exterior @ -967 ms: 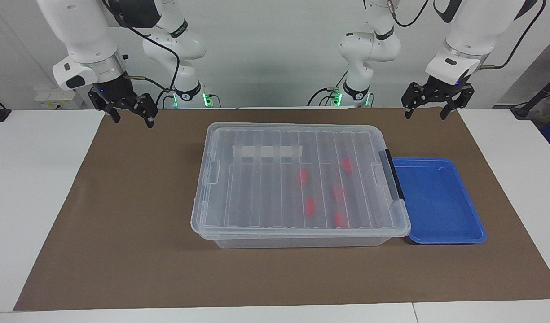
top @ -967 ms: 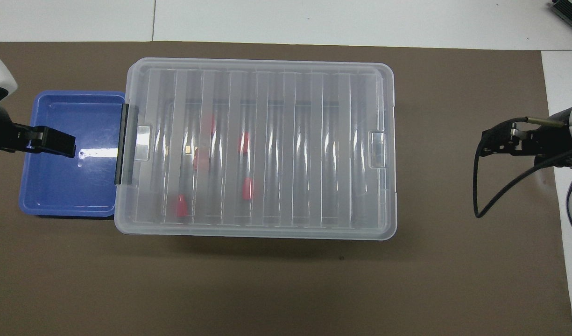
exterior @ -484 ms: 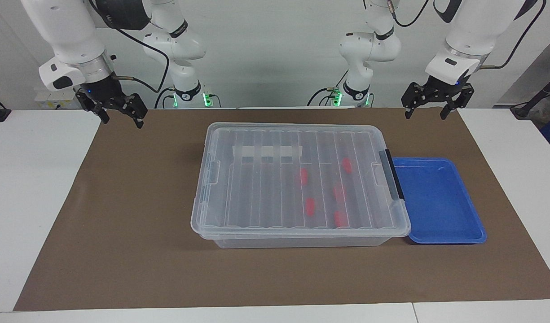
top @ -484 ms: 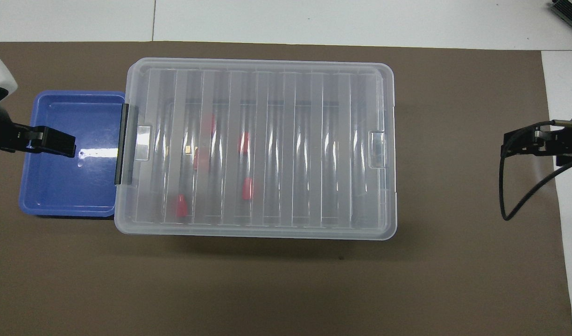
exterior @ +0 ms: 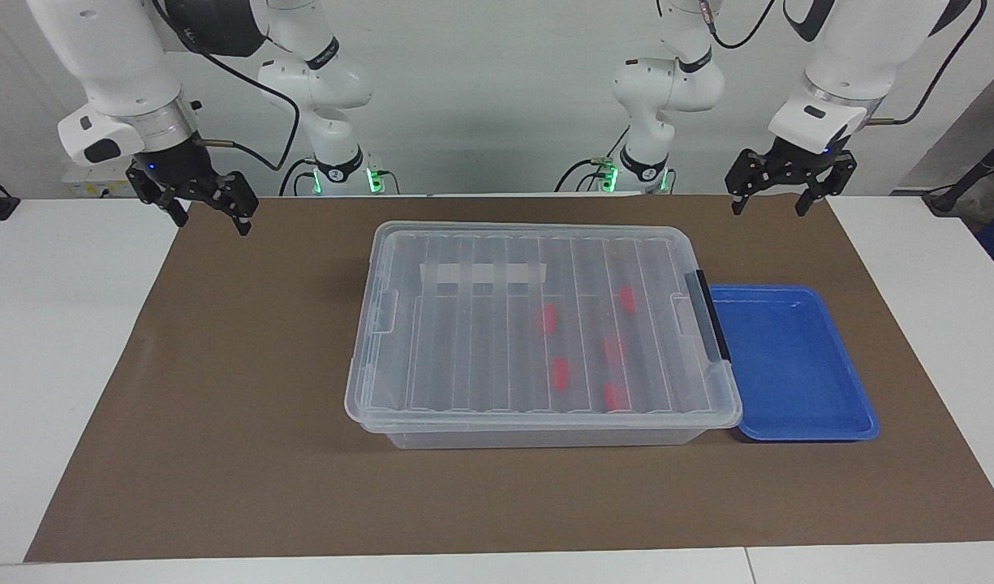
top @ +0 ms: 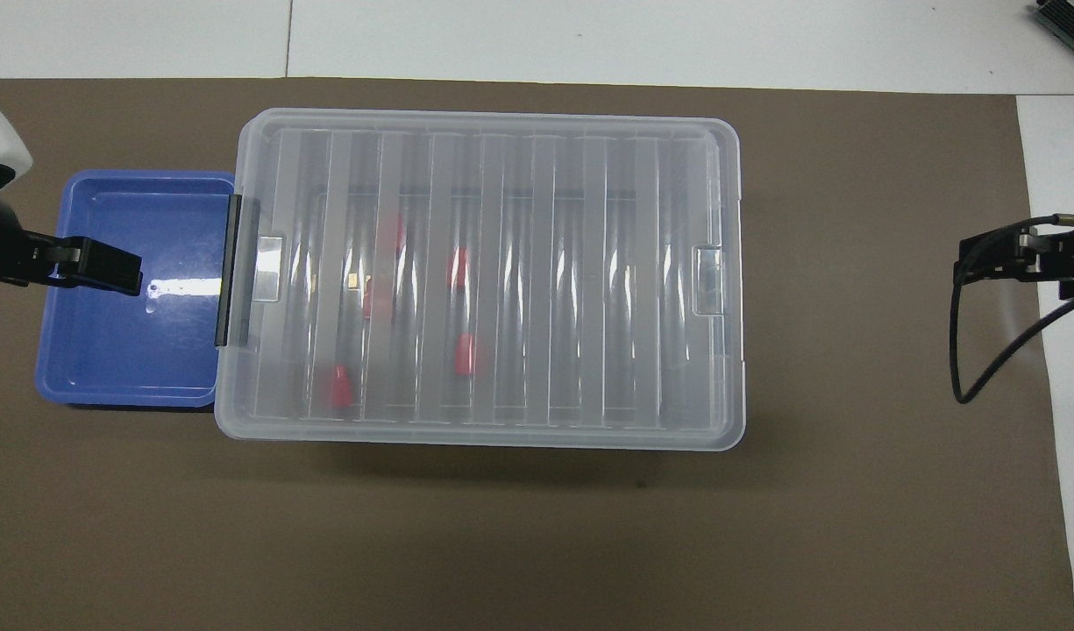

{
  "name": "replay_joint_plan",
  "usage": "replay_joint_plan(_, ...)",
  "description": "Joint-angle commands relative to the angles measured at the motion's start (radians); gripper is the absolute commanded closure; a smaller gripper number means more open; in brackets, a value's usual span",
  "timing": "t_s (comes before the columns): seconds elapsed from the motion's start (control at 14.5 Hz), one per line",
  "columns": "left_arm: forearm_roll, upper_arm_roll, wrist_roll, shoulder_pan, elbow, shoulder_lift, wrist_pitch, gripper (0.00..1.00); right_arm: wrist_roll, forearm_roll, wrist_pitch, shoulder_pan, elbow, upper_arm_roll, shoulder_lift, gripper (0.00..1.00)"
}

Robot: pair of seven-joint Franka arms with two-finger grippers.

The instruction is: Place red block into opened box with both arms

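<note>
A: Where's the box [exterior: 537, 324]?
B: Mid mat [exterior: 221, 405], lid [top: 493, 272] on and shut. Black handle [exterior: 706, 324] at the end toward the left arm, touching the blue tray [exterior: 797, 365].
A: Red blocks?
B: Five, all inside the box under the lid, in the half toward the tray. Seen blurred through the ribs: one [exterior: 626, 298] nearest the robots, one [exterior: 615, 396] farthest, the others between. W/ the lid on I can't tell their exact shape.
A: Tray?
B: Bare blue, just beside the box.
A: Left pincer [exterior: 781, 199]?
B: Up in the air over the mat edge near its base, fingers spread wide, holding nothing. From overhead its tip [top: 98, 267] shows over the tray.
A: Right pincer [exterior: 207, 212]?
B: Raised over the middle of the mat's side edge at the right arm's end of the desk [exterior: 58, 341], well apart from the box. Fingers apart too, nothing in it.
</note>
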Motion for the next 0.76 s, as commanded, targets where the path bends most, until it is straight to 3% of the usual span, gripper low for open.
replay_joint_plan(0.0,0.001,0.007,-0.009,-0.006,-0.032,-0.031,-0.006,0.00,-0.027,0.000,-0.033,-0.008,0.008,0.007,0.006,0.00)
replay_joint_plan(0.69,0.001,0.007,-0.011,-0.006,-0.032,-0.031,-0.004,0.00,-0.013,-0.002,-0.023,-0.002,-0.032,0.007,-0.017,0.00)
